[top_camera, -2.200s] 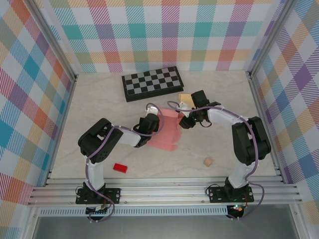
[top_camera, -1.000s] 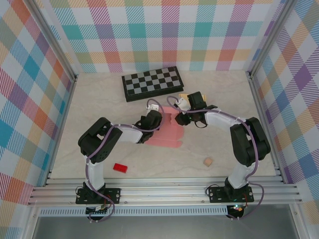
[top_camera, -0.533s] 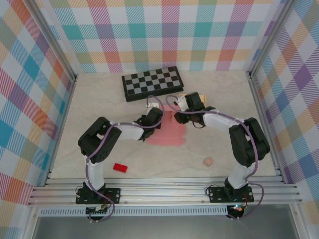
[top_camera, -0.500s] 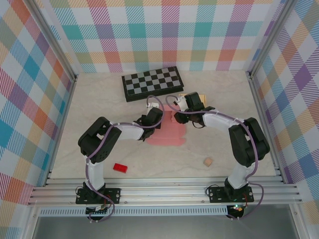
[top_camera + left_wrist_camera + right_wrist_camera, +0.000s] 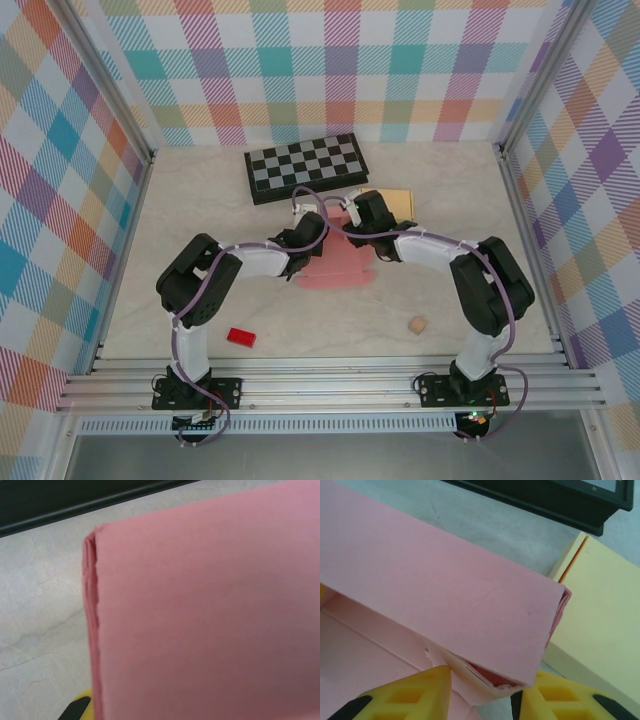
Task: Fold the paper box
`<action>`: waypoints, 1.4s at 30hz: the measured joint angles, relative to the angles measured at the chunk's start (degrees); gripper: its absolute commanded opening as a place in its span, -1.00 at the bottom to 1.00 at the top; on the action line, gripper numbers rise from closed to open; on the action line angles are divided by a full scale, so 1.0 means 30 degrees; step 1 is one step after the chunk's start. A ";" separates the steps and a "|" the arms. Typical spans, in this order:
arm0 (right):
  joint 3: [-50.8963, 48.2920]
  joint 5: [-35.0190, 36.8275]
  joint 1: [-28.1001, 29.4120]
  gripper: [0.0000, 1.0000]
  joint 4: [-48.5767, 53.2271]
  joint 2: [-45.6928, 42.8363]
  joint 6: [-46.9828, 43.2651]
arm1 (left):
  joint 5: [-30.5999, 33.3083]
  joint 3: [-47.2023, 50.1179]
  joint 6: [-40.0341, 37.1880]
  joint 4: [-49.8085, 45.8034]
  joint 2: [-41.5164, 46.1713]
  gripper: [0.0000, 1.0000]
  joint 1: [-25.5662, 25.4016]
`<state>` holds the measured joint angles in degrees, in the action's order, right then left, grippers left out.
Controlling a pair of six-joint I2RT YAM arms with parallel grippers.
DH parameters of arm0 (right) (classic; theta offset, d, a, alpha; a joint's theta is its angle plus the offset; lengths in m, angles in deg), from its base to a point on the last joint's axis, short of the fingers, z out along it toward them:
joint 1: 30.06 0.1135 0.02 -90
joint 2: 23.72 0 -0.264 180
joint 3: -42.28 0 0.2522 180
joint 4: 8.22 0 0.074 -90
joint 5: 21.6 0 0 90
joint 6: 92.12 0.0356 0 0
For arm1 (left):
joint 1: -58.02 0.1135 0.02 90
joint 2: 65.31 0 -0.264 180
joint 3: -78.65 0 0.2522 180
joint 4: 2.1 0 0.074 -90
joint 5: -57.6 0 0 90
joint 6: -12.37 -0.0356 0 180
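Observation:
The pink paper box point(image 5: 338, 268) lies partly folded at the table's centre, its far wall turned up. In the right wrist view, the end of this doubled wall point(image 5: 470, 605) sits between my right gripper's point(image 5: 485, 687) yellow fingers point(image 5: 410, 695), which are part open. From above, the right gripper point(image 5: 353, 222) is at the wall's right end and the left gripper point(image 5: 309, 240) is at its left end. The left wrist view is close against the pink panel point(image 5: 210, 610), which hides the left jaws; only a yellow finger corner point(image 5: 82, 707) shows. The left gripper is shut.
A black and white chessboard point(image 5: 305, 165) lies behind the box. A pale yellow pad point(image 5: 397, 203) sits just right of the right gripper. A red block point(image 5: 241, 337) lies near the front left and a small tan cube point(image 5: 417, 325) near the front right.
The right gripper has moved left along the box's far wall, uncovering the yellow pad. The left gripper has barely moved. The pink wall now stands folded between them.

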<state>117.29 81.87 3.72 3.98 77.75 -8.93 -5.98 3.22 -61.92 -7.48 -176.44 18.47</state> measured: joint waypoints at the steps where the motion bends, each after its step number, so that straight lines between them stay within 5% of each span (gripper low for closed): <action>1: 0.0000 0.0168 0.0022 -0.31 -0.0146 0.0102 0.0036 | -0.0007 -0.0007 0.0044 -0.0058 0.0015 -1.00 0.0000; 13: -0.0240 0.1661 0.0073 -0.83 -0.1690 0.0386 0.1224 | -0.0729 -0.0029 0.0568 -0.1275 0.0561 -1.00 0.0117; 22: 0.2229 0.6798 0.1989 -0.73 0.2011 0.1005 0.4736 | -0.0947 -0.0729 0.2127 -0.2805 0.0597 -1.00 0.0117; 30: 0.3592 0.8910 0.2339 -0.61 0.5654 0.1217 0.8779 | -0.1501 -0.0991 0.2455 -0.3206 0.0612 -1.00 -0.0087; 35: 0.4743 0.9143 0.2368 -0.37 0.7060 0.1574 1.0484 | -0.1574 -0.1035 0.2499 -0.3308 0.0612 -1.00 -0.0124; 42: 0.3869 0.5836 0.1931 -0.30 0.5639 0.1333 0.9865 | -0.1443 -0.1290 0.2572 -0.3956 0.0612 -1.00 -0.0109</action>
<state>128.90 99.38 9.51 20.90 81.75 20.66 -10.31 -0.65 -54.21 -19.35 -174.60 18.14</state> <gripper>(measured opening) 0.349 0.079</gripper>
